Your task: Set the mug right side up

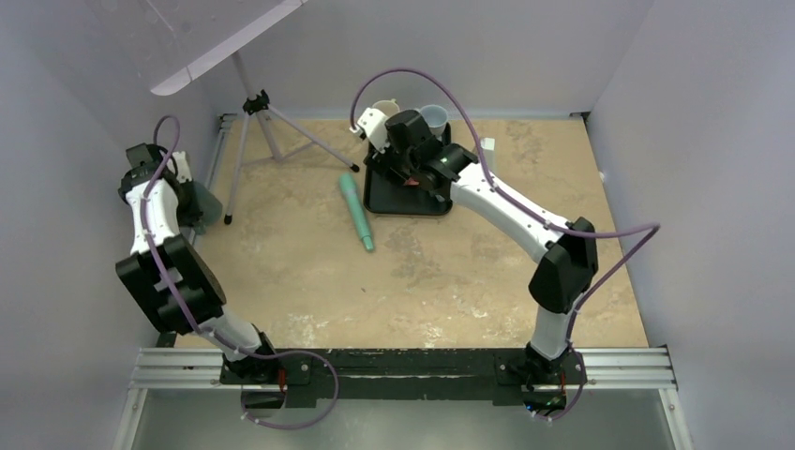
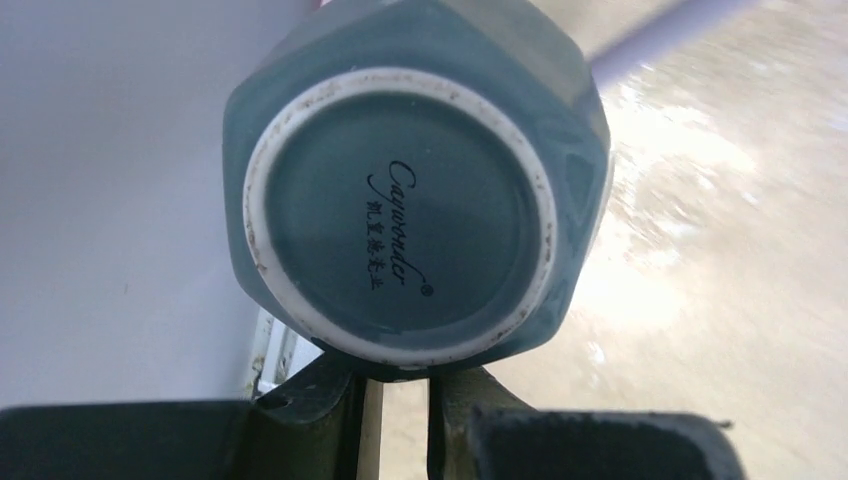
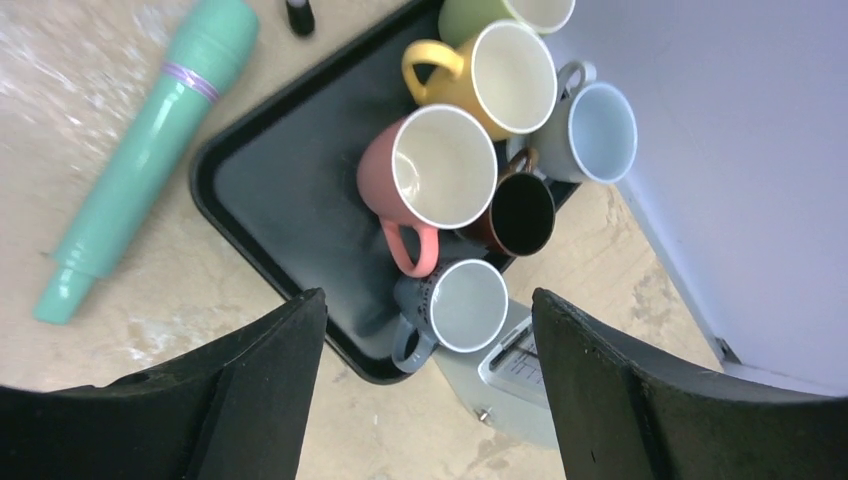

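Left wall side: left gripper (image 2: 397,376) sits by the left edge of the table (image 1: 450,272). Its fingers (image 2: 325,400) are drawn close, only a slim gap between them, and they clamp the lower side of the blue-grey mug (image 2: 400,210). The part pinched is hidden under the mug body. The mug's glazed base faces the wrist camera squarely (maker's mark legible, white unglazed foot ring speckled brown), so it is not upright. The top view does not settle whether it clears the table.

Next right: tripod (image 1: 258,105) stands at the back-left of the table, legs splayed.

Centre: mint-green tube (image 1: 357,214) lies flat on the table, just left of the black tray (image 3: 270,190), not touching it.

Right of centre: right gripper (image 3: 428,300) hangs above the tray, fingers spread wide, nothing between them. Six mugs are packed into the tray's far-right part, all mouth up:
- pink mug (image 3: 430,175), handle toward the camera
- grey mug (image 3: 455,305), at the tray's edge
- yellow mug (image 3: 505,75)
- green mug (image 3: 510,12), cut off by the frame
- dark brown mug (image 3: 520,215)
- pale blue mug (image 3: 595,130), nearest the back wall

A pale boxy device (image 3: 510,380) sits on the table just beside the tray corner.
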`<state>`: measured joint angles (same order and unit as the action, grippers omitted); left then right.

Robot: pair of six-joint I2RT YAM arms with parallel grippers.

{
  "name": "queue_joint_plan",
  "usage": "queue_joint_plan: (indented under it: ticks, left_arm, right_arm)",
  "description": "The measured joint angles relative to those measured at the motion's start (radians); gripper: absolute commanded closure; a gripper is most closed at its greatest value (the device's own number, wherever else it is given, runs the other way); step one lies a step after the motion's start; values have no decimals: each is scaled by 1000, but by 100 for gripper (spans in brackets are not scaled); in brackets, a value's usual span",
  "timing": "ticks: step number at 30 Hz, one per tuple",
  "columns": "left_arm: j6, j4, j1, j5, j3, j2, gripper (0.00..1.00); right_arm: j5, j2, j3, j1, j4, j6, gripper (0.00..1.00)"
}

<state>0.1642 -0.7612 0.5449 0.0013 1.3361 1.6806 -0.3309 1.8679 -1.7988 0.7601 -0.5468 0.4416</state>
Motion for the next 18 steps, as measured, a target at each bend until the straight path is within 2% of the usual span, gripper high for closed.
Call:
queue_joint_plan:
  ticks: [5, 9, 13, 18]
  left_arm:
    - [40, -148, -6, 125, -10, -216, 100]
    - [113, -304, -8, 253, -9, -323, 100]
    - [207, -501, -35, 431, -3, -343, 100]
    - [244, -592, -151, 599, 8, -343, 100]
  right_arm:
    - [116, -111, 28, 7, 67, -105, 22]
    - [266, -211, 109, 19, 219, -241, 14]
    - [404, -288, 258, 27, 425, -399, 7]
    - [500, -269, 350, 31, 593, -587, 4]
